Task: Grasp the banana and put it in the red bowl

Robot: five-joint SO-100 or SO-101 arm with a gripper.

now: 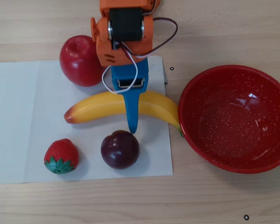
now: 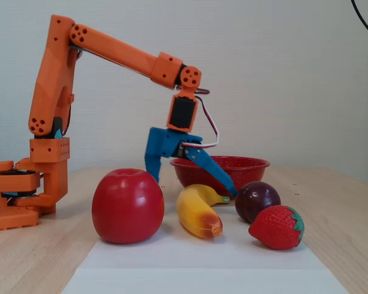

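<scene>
The setting was a light wooden table (image 1: 214, 28) with pale, straight grain running across the overhead view. A sheet of white paper (image 1: 18, 121) lay flat on the table and covered its left part in that view; its right edge ended short of the middle of the right half. A small dark mark (image 1: 171, 69) dotted the bare wood just beyond the paper's right edge. In the fixed view, a plain off-white wall (image 2: 294, 73) with a faint texture stood behind the table. A thin black cable (image 2: 365, 15) crossed the wall's upper right corner. Lighting was soft and even.
</scene>
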